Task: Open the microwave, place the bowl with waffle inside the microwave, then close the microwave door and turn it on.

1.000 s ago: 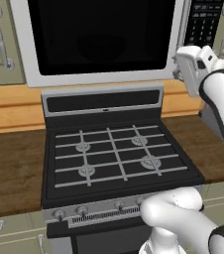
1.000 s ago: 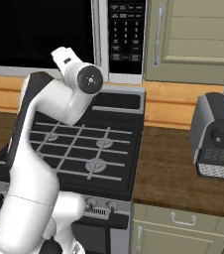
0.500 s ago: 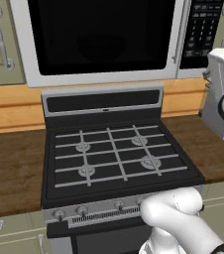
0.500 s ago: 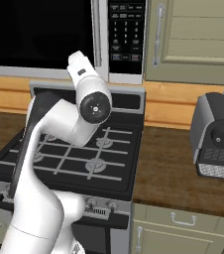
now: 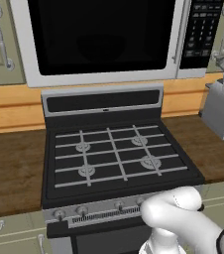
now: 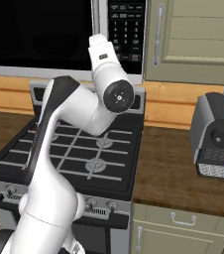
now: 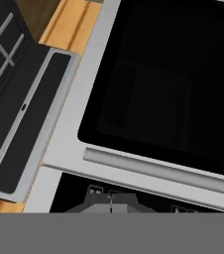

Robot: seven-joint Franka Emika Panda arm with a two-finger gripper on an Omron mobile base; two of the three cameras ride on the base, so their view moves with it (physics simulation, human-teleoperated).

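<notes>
One microwave [image 5: 104,39] mounted above stove [image 5: 115,158], front facing out | microwave door [image 7: 168,79] shut, bar handle [image 7: 158,170] long axis vertical beside keypad [image 5: 199,32] | gripper near handle, fingers hidden, openness unclear | coffee machine [image 6: 215,136] on counter [image 6: 183,173] right.

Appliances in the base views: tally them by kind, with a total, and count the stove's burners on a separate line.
Microwave: 1
Stove: 1
Coffee machine: 1
Total appliances: 3
Stove burners: 4
</notes>
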